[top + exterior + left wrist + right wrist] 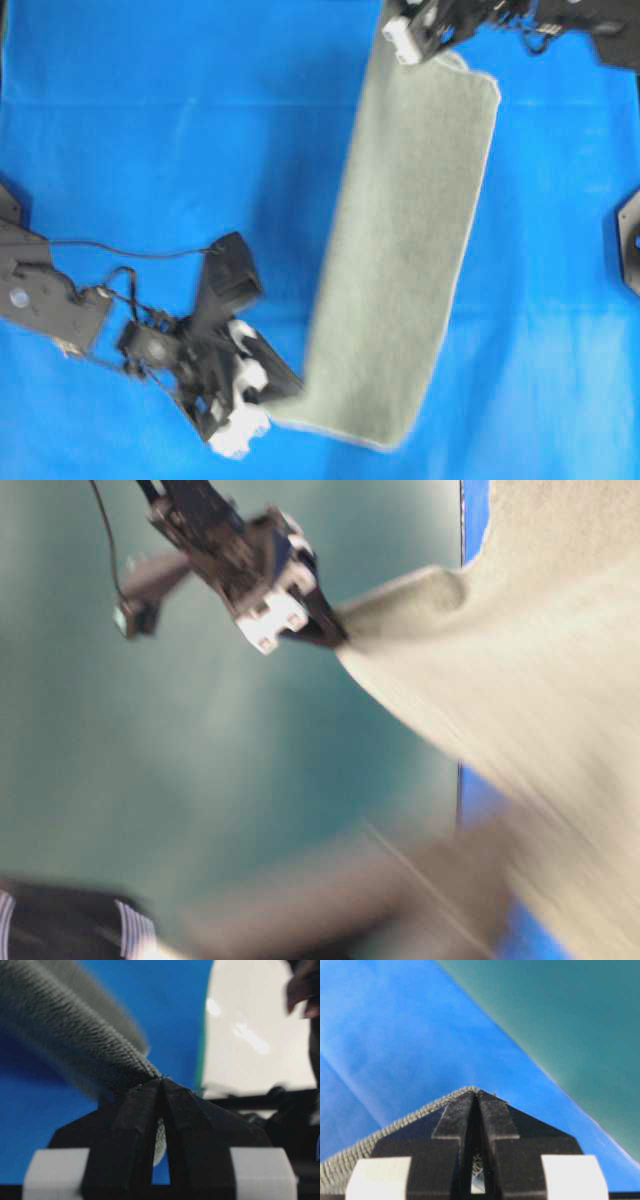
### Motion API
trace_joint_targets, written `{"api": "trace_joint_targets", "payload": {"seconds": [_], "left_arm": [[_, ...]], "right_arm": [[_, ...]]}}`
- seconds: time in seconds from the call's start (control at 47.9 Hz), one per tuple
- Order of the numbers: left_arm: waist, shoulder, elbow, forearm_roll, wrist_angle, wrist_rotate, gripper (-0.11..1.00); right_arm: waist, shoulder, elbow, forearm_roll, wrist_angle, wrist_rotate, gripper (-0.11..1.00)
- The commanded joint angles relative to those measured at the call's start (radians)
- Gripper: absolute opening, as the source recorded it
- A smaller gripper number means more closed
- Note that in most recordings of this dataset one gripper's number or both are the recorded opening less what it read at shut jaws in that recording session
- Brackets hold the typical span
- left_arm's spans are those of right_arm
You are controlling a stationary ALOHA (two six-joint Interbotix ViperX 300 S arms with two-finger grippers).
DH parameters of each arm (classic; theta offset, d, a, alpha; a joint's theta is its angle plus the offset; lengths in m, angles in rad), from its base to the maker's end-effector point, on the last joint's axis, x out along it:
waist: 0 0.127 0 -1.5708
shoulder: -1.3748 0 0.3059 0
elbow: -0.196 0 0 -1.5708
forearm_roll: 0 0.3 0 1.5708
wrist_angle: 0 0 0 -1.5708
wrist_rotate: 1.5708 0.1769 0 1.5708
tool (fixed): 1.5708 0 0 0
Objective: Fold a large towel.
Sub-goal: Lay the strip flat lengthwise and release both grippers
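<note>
towel [405,250] stretched between left gripper [268,392] and right gripper [432,50], both clamped on corners

No legible text, label or number anywhere.

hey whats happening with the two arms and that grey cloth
Two robot arms are handling a grey-green towel over a bright blue sheet. The left gripper has its jaws shut on the towel's near corner, and the right gripper has its jaws shut on the far corner. The towel stretches between them as a long, narrow strip, apparently already folded lengthwise. The pictures are blurred, which suggests motion.
</note>
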Motion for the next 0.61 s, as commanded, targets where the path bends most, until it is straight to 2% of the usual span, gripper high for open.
{"api": "trace_joint_targets", "payload": {"seconds": [0.0, 0.167, 0.334, 0.543, 0.585], "left_arm": [[-0.077, -0.035, 0.051, -0.003, -0.021, -0.037, 0.01], [-0.063, -0.031, 0.086, 0.002, 0.008, -0.046, 0.01], [-0.028, -0.023, 0.075, 0.015, 0.100, -0.037, 0.01], [-0.009, -0.002, 0.035, 0.018, 0.137, 0.049, 0.02], [-0.009, 0.000, 0.029, 0.018, 0.140, 0.063, 0.05]], "right_arm": [[-0.003, 0.048, -0.078, -0.011, -0.020, -0.026, 0.01], [0.028, 0.109, -0.130, -0.011, -0.037, -0.080, 0.01], [0.043, 0.117, -0.132, -0.011, -0.051, -0.130, 0.01], [0.048, 0.118, -0.133, -0.011, -0.058, -0.163, 0.02], [0.048, 0.118, -0.133, -0.011, -0.066, -0.172, 0.02]]}}
